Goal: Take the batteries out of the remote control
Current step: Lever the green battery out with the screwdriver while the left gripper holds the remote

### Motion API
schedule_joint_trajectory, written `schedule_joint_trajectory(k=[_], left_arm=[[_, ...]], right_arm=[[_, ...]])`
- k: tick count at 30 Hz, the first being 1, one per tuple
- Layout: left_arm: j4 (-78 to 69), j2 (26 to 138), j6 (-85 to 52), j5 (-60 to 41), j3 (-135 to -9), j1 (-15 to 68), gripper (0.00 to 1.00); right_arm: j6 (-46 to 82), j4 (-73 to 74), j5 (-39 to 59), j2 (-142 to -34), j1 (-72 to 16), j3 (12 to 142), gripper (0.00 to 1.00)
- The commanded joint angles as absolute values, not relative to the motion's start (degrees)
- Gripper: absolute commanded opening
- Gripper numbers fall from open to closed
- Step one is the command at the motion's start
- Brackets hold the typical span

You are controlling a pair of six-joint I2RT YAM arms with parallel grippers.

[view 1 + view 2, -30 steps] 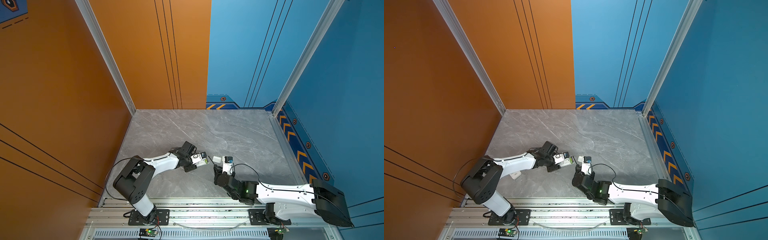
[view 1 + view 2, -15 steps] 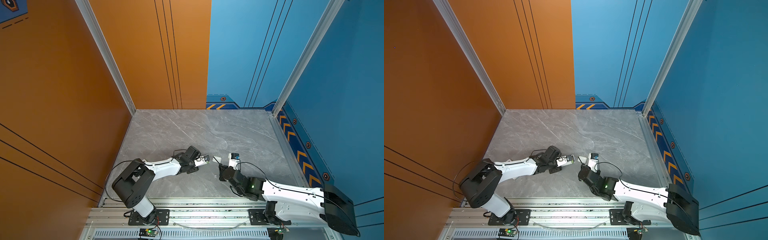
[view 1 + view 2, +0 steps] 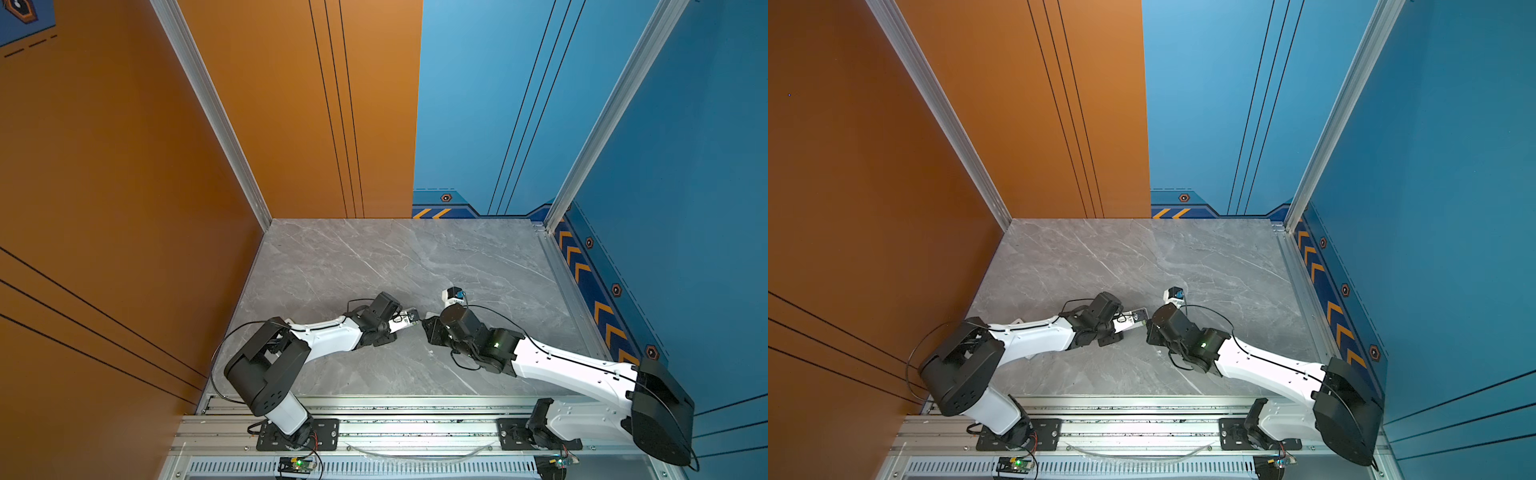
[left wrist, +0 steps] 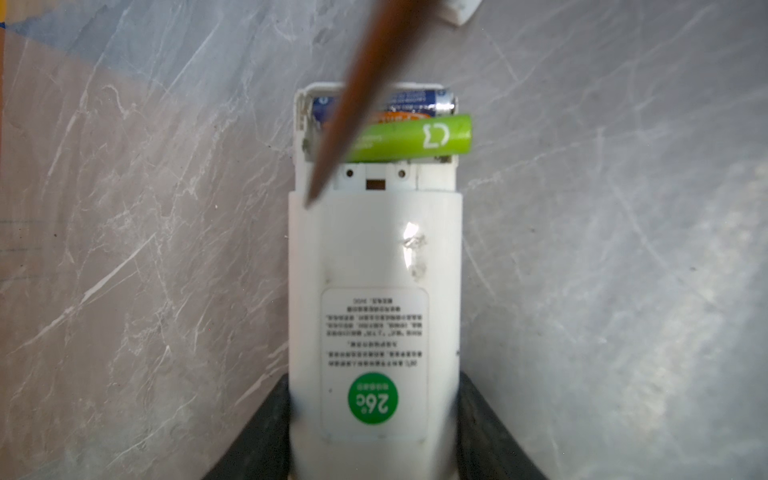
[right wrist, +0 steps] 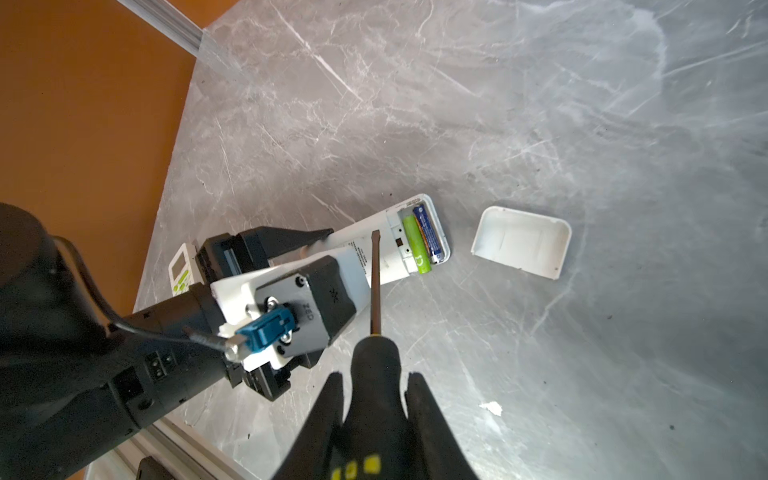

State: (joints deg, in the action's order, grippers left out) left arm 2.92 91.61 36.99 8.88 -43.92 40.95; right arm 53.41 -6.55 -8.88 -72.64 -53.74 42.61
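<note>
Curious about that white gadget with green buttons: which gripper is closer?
Left. The left gripper, holding the remote, has the gadget just behind it; the right gripper, holding the screwdriver, is farther, past the remote.

White arm links (image 3: 328,332), black joints (image 3: 266,374), thin black cables (image 5: 166,336), blue connector (image 5: 264,332).
</note>
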Motion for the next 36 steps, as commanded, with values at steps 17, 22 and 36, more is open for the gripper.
schedule_joint_trajectory(k=[17, 22, 36], left_arm=[[3.60, 92.76, 36.74, 7.16, -43.17, 41.44, 0.15], [3.52, 92.87, 36.83, 7.13, -43.33, 41.42, 0.15], [2.90, 92.51, 36.91, 7.21, -42.96, 41.48, 0.15]], right_arm=[[51.65, -8.13, -11.14, -72.92, -50.67, 44.33, 0.00], [51.18, -7.41, -10.22, -74.91, -50.53, 45.24, 0.00], [50.32, -6.35, -9.13, -79.03, -50.03, 46.65, 0.00]])
